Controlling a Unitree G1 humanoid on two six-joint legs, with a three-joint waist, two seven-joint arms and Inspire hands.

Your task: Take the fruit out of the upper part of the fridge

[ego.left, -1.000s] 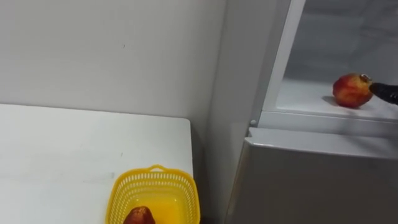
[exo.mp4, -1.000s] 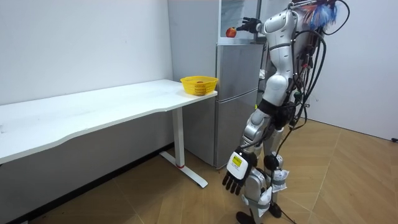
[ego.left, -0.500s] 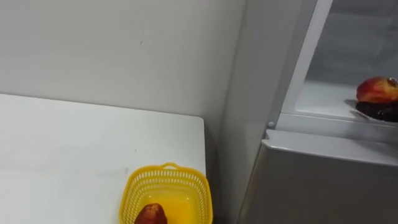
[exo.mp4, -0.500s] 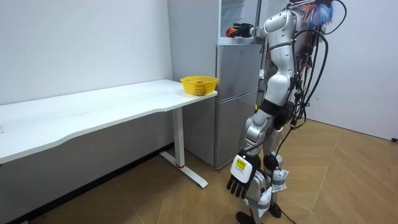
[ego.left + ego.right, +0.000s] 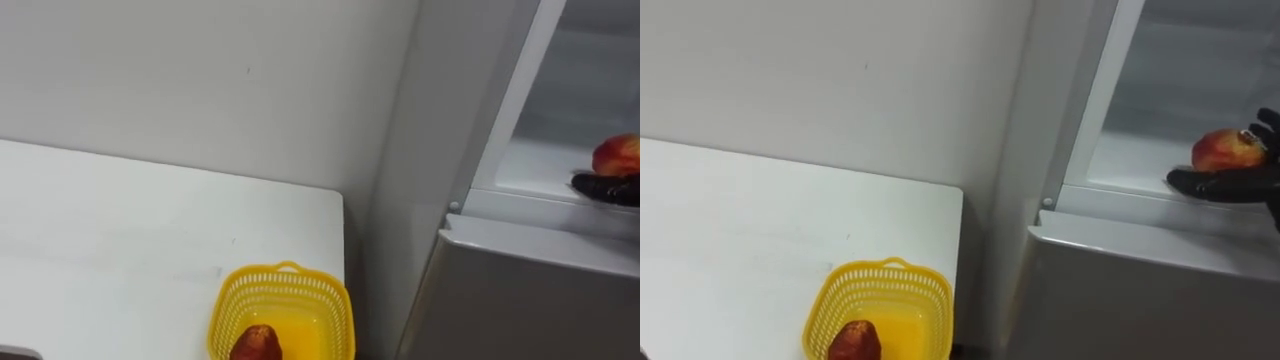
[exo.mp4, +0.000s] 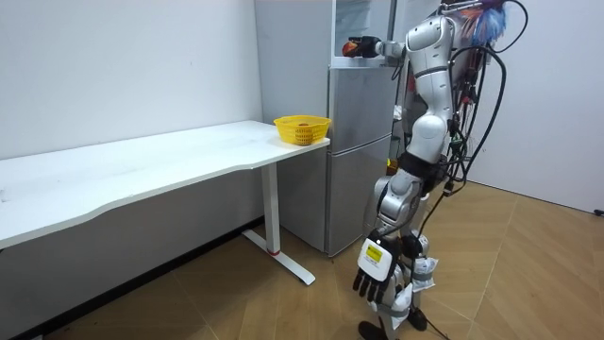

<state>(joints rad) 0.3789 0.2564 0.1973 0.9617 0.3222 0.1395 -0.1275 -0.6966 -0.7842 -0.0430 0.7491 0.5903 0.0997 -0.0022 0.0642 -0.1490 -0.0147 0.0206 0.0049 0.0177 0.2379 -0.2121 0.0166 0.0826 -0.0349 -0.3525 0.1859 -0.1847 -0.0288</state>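
Red fruit sits at three o'clock in the eye view, at the upper fridge shelf's front edge, the right hand open around it (thumb in front, fingers behind), likely for lifting it out. At seven o'clock a yellow basket on the white table holds another fruit. The left hand hangs relaxed.

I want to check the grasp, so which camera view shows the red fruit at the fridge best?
The right eye view: nearly the whole red fruit shows, with the right robot hand open around it. The left eye view cuts it off at the picture's edge; in the room view it is a distant speck.
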